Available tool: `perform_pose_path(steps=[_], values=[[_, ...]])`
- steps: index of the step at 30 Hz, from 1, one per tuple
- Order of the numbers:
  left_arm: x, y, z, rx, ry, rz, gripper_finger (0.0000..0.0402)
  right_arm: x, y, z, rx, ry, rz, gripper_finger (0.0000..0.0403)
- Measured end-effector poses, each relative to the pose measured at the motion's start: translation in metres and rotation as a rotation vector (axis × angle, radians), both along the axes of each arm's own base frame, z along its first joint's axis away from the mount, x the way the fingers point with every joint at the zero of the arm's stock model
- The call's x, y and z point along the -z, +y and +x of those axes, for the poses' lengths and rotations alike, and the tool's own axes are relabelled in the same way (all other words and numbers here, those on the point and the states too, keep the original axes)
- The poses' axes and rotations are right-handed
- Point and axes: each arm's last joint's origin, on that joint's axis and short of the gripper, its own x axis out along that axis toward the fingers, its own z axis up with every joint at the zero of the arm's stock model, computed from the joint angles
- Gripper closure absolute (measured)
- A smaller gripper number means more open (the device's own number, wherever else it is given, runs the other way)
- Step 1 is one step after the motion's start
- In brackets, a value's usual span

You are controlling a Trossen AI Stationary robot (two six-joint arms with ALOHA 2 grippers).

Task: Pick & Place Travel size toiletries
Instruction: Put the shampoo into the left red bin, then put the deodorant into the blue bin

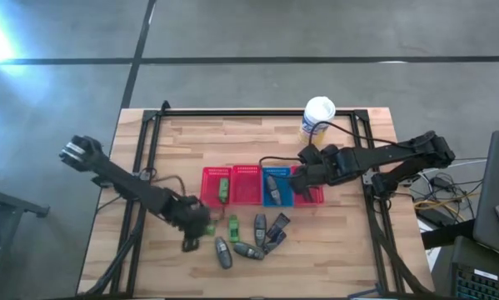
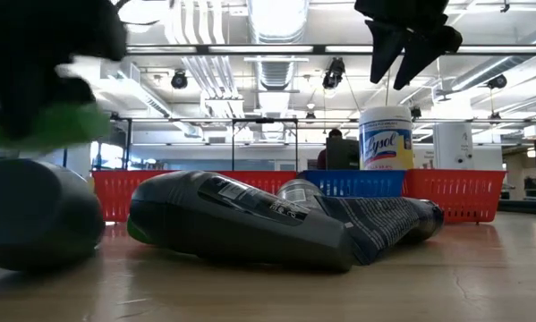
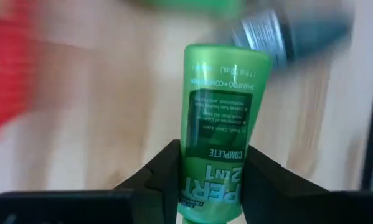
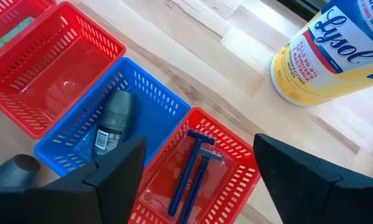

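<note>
The left claw (image 3: 212, 180) gripped a bright green tube (image 3: 222, 124) between its two fingers, holding it by the cap end above the tabletop (image 1: 149, 167), near the front and just ahead of the leftmost red basket (image 1: 216, 185). In the low view the green tube (image 2: 44, 125) hung clear of the wood. A second green piece (image 1: 223, 190) lay inside that red basket, and another (image 1: 232, 223) lay on the wood near the claw. Several grey oval tubes (image 1: 223, 252) and dark packets (image 1: 276, 229) lay clustered at the front of the tabletop.

The right claw (image 4: 195, 177) stood wide and empty above the far-right red basket (image 4: 236, 155), which held thin dark-blue razors (image 4: 192, 168). The blue basket (image 4: 142, 93) beside it held a grey tube (image 4: 111, 118). A white canister (image 1: 317, 117) stood behind the baskets.
</note>
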Motion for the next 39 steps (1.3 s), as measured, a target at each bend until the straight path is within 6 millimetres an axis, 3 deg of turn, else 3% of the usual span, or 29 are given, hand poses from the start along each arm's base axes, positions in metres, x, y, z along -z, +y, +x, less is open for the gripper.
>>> perform_pose_path(steps=[6,9,13,21,31,34,39], values=[[-0.029,0.051,-0.008,-0.898,-0.159,-0.165,0.0278,0.000,-0.010,0.000,0.040,0.000,0.000,0.0127],[-0.030,0.067,-0.006,-1.099,-0.272,-0.229,0.0268,0.000,-0.016,0.001,0.056,0.003,0.001,0.0131],[-0.015,0.081,0.003,-1.183,-0.256,-0.187,0.0265,0.000,-0.017,0.001,0.031,0.020,-0.008,0.0136],[0.003,0.087,0.022,-1.222,-0.211,-0.174,0.0225,0.000,-0.017,-0.001,0.024,0.046,-0.013,0.0137],[-0.005,0.088,0.018,-1.190,-0.226,-0.194,0.0148,0.001,-0.017,-0.002,-0.016,0.072,-0.012,0.0105],[-0.013,0.085,0.018,-1.009,-0.274,-0.136,0.0144,0.001,-0.015,-0.002,-0.093,0.106,0.021,0.0099],[-0.025,0.072,0.018,-0.511,-0.325,-0.076,0.0147,0.002,-0.011,-0.001,-0.180,0.133,0.102,0.0105]])
